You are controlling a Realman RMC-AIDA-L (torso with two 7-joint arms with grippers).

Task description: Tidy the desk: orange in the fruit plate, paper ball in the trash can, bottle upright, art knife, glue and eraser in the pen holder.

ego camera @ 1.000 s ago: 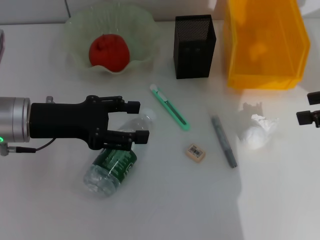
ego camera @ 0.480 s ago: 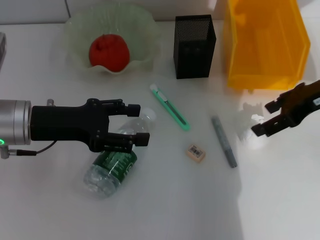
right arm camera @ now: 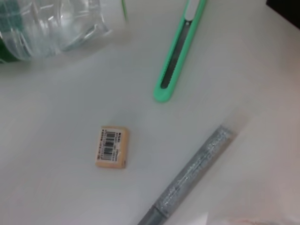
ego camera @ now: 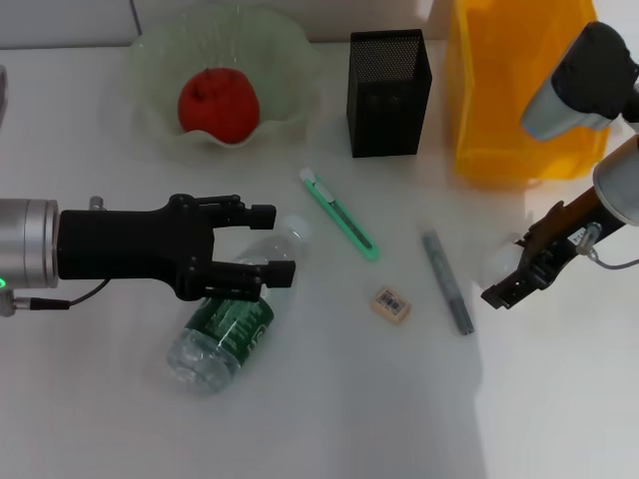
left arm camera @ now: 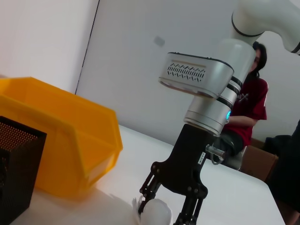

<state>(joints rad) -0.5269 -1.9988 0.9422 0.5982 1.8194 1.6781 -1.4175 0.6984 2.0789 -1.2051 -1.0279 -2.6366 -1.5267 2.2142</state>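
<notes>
The orange (ego camera: 218, 103) lies in the pale green fruit plate (ego camera: 150, 60). The clear bottle (ego camera: 225, 319) lies on its side, and my left gripper (ego camera: 272, 241) is open above its neck end. The green art knife (ego camera: 339, 215), the eraser (ego camera: 390, 304) and the grey glue stick (ego camera: 447, 282) lie loose on the desk in front of the black mesh pen holder (ego camera: 387, 92). In the left wrist view the white paper ball (left arm camera: 157, 212) sits between the open fingers of my right gripper (left arm camera: 166, 210). In the head view that gripper (ego camera: 519, 267) mostly hides the ball.
The yellow trash can (ego camera: 519, 100) stands at the back right, just behind the right arm. The right wrist view looks down on the eraser (right arm camera: 112, 146), art knife (right arm camera: 180, 56), glue stick (right arm camera: 194, 173) and bottle (right arm camera: 51, 23).
My right arm has swung in from the right edge and come down over the paper ball. The left gripper has barely shifted at the bottle.
</notes>
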